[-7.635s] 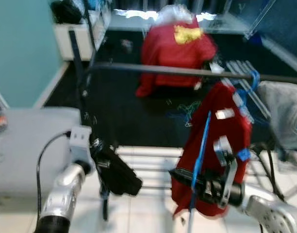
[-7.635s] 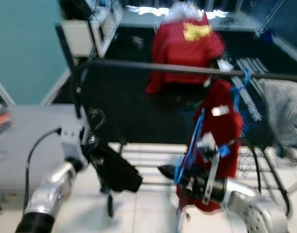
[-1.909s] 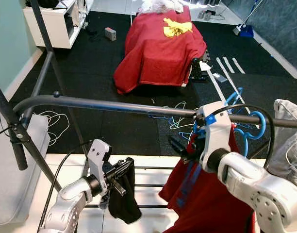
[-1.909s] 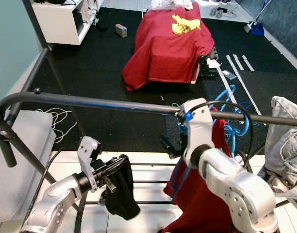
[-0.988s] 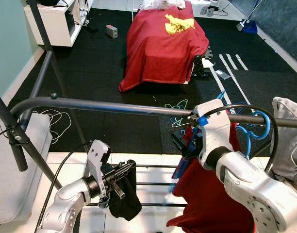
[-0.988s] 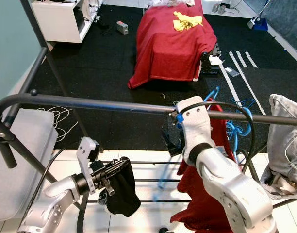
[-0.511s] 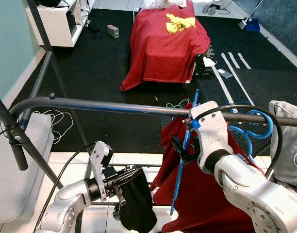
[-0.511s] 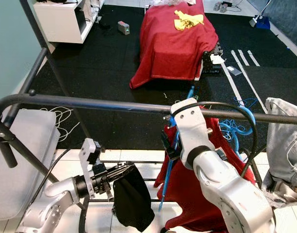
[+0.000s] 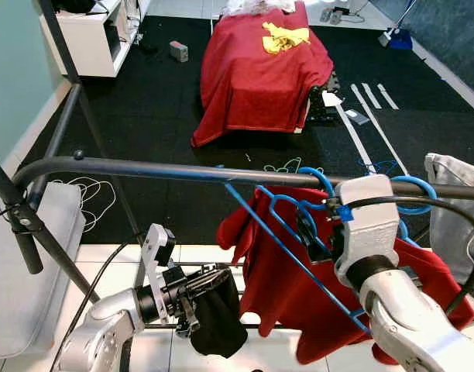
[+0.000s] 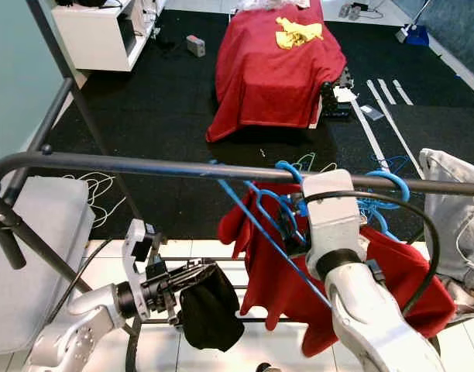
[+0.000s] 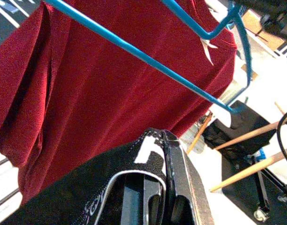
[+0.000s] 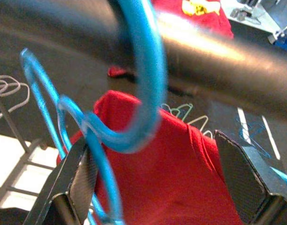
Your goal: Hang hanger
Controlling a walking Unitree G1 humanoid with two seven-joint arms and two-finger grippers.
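Now the empty blue hanger (image 9: 314, 260) in front of a red shirt (image 10: 295, 271) has its hook (image 12: 139, 89) curled over the dark rail (image 9: 167, 169), near the rail's right end. Right gripper (image 12: 157, 183) sits just below the rail, fingers spread wide either side of the hook's neck, not pinching it. Left gripper (image 9: 202, 298), low under the rail, is clamped on a black garment (image 10: 210, 308). Grey clothing (image 10: 454, 209) hangs at the rail's far right.
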